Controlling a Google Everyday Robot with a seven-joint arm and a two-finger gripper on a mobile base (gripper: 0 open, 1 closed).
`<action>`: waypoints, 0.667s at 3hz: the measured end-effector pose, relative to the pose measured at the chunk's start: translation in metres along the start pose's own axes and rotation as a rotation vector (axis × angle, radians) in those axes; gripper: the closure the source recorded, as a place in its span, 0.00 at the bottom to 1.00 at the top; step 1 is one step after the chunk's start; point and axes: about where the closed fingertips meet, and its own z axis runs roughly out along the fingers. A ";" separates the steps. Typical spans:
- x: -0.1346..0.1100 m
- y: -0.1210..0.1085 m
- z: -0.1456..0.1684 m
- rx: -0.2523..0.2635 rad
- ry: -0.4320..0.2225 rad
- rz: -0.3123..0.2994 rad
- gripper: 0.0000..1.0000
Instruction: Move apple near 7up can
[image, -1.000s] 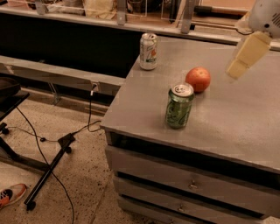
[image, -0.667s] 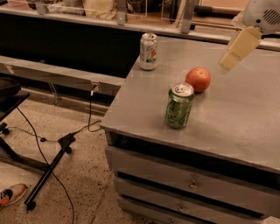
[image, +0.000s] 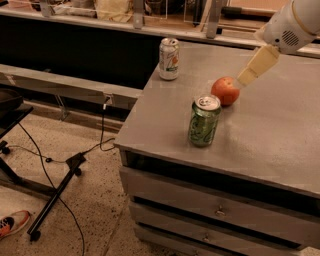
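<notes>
The apple (image: 224, 91), round and red-orange, sits on the grey cabinet top (image: 270, 135) near its middle. The 7up can (image: 169, 59), white and silver with green and orange-red marks, stands upright at the far left corner of the top, well apart from the apple. My gripper (image: 256, 66), cream-coloured on a white arm, comes in from the upper right. Its tip is just right of and slightly above the apple, very close to it. It holds nothing that I can see.
An all-green patterned can (image: 204, 121) stands upright just in front of the apple, to its left. The cabinet has drawers (image: 220, 212) below. A shelf with clutter (image: 115, 10) runs behind. Cables and a stand leg (image: 55, 200) lie on the floor at left.
My gripper has moved left and down, from the right edge of the view to right beside the apple. The apple and both cans have not moved.
</notes>
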 end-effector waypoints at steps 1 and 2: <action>0.019 -0.002 0.043 0.010 0.008 0.035 0.00; 0.033 -0.003 0.063 0.013 0.020 0.067 0.00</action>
